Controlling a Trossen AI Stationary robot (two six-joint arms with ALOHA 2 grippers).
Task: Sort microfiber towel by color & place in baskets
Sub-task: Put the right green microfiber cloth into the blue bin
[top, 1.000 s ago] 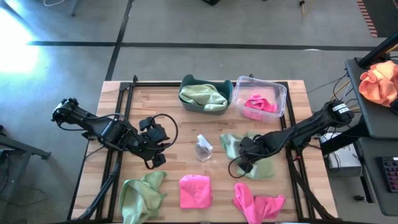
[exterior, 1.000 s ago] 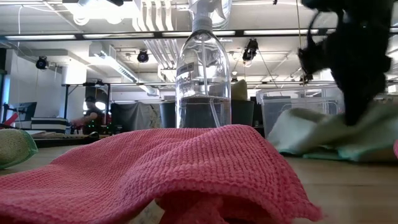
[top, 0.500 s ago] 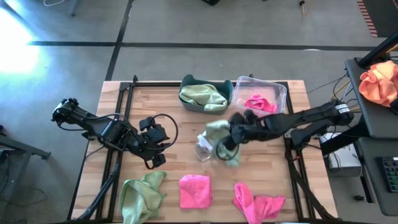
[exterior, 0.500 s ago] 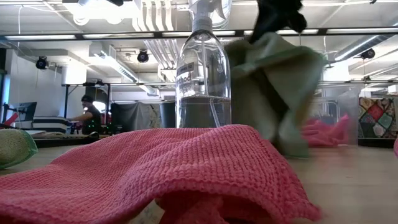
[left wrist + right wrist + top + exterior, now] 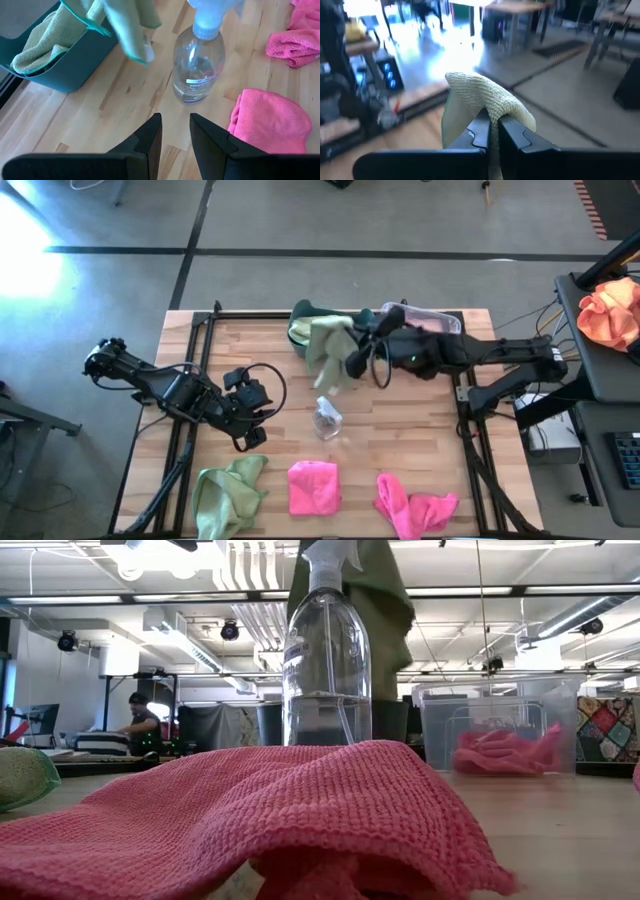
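the right gripper point(image 5: 352, 345) is pinched shut on a sage green towel point(image 5: 328, 352), holding it in the air beside the dark teal basket point(image 5: 306, 310), with the cloth hanging down from the fingertips point(image 5: 482, 131) toward the table. in the right wrist view the towel's folded edge bulges up just above the closed fingers. the teal basket holds another green towel point(image 5: 37, 42); the clear basket point(image 5: 497, 730) just beside it holds pink towels point(image 5: 500, 752). a clear spray bottle point(image 5: 325, 418) stands mid-table. near the front edge lie a green towel point(image 5: 228, 492), a pink towel point(image 5: 313, 487) and another pink towel point(image 5: 413, 505). the left gripper point(image 5: 175, 132) waits on the left side of the table, fingers partly apart, gripping nothing.
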